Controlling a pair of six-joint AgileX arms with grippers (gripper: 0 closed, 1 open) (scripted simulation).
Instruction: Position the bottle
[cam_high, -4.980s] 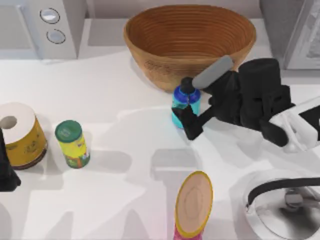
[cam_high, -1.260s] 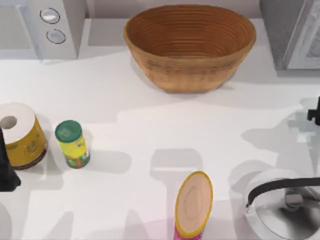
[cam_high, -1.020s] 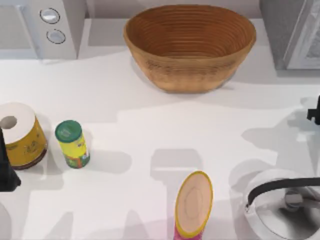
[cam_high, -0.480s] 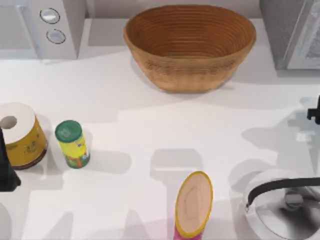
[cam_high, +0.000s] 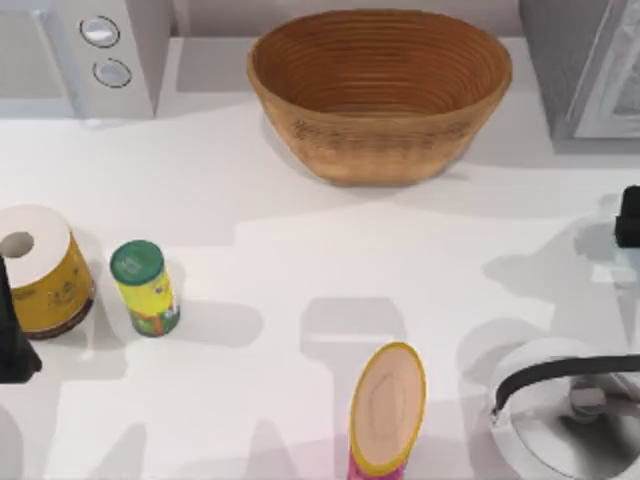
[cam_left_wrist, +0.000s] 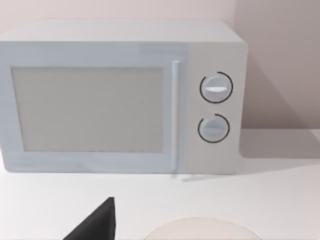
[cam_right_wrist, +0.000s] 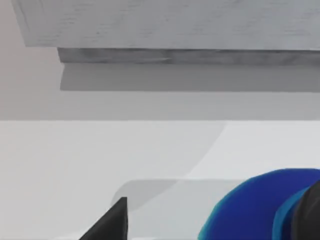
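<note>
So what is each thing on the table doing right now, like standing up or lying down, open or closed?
White microwave with two dials: door shut.
Woven brown basket: upright.
Yellow can with green lid: standing, lid on.
Yellow-wrapped paper roll: standing on its end.
Pink container with yellow-rimmed oval top: standing.
Turquoise and blue bottle: close by the right arm's wrist camera; whether it is gripped cannot be told.
</note>
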